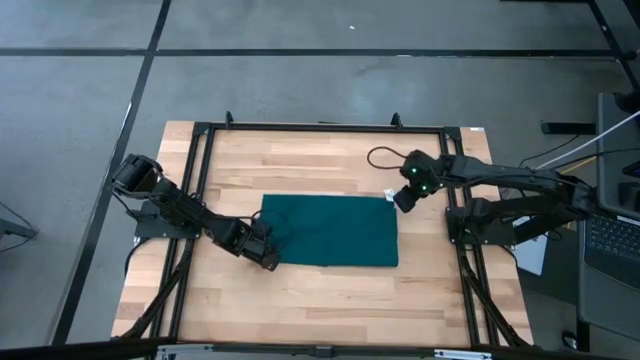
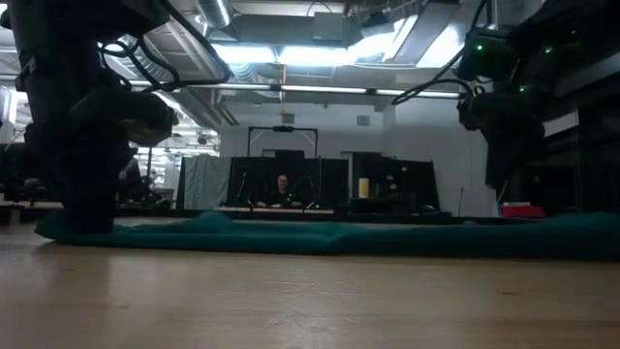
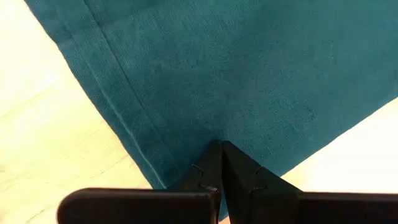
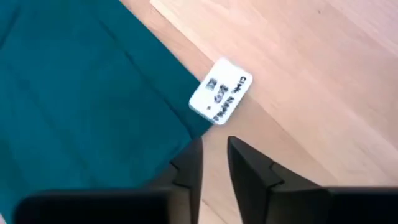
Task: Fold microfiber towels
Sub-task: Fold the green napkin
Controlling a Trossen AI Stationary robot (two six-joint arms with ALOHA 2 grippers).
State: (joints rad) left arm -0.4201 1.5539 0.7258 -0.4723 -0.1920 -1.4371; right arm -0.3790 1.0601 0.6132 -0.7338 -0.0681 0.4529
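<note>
The teal microfiber towel (image 1: 330,230) lies flat as a rectangle on the middle of the wooden table. Its white tag (image 4: 221,91) sticks out at the far right corner. My left gripper (image 1: 268,255) is shut at the towel's near left corner, and its tips meet on the cloth (image 3: 249,74). My right gripper (image 4: 214,158) hovers just above and outside the far right corner, beside the tag. Its fingers stand a little apart with nothing between them. In the low view the towel (image 2: 339,236) is a low flat strip on the tabletop. My left gripper is shut on the towel close to its near left corner (image 3: 211,140), coming from above at a steep slant. The fingertips hide the place of contact, so I cannot tell whether it has one layer or several. The cloth around the tips lies flat on the table.
A black metal frame (image 1: 320,128) runs around the work area. A dark cable loop (image 1: 385,157) sticks out in the air from my right arm. Bare wood (image 1: 330,300) shows between the towel and the near edge. A person sits far behind the table (image 2: 282,187).
</note>
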